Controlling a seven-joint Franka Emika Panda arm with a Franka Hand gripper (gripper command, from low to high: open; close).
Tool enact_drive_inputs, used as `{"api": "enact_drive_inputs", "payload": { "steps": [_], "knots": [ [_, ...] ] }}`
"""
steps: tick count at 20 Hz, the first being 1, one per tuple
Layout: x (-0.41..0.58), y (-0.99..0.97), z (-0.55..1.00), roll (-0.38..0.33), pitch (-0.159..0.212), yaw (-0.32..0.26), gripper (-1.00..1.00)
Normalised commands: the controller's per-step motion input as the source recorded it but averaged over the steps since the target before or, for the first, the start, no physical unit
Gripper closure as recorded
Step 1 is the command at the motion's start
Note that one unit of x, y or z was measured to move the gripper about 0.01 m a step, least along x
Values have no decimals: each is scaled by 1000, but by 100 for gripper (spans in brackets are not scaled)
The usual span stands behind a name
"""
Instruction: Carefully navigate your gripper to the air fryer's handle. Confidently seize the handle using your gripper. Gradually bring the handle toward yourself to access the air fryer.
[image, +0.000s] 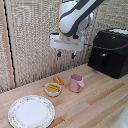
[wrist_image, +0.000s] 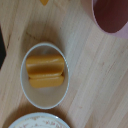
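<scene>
The air fryer (image: 111, 52) sits on the wooden table (image: 95, 107), over at the exterior view's right, and its drawer looks shut. The handle (image: 102, 61) sticks out of the front, and nothing is touching it. The gripper (image: 65, 54) hangs up in the air, well apart from the handle, above the small bowl (image: 53, 89) with yellow food in it. Its 2 dark fingers point down with a gap between them, and they hold nothing. A pink cup (image: 76, 83) and a flowery plate (image: 31, 111) are near too. I think none of the job is done yet: reaching, grabbing and pulling are all left.
</scene>
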Motion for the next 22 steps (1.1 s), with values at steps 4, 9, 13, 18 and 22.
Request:
{"api": "enact_drive_inputs", "payload": {
  "steps": [4,9,13,18,22],
  "knots": [
    [77,-176,-119,-375,0,-177,-100],
    [-2,-173,-111,-375,-31,-134,-100],
    [-134,-170,-56,-375,-109,-43,-100],
    [-184,-218,-12,-375,-156,33,-100],
    [-67,-231,-78,-375,-158,152,-100]
  ]
}}
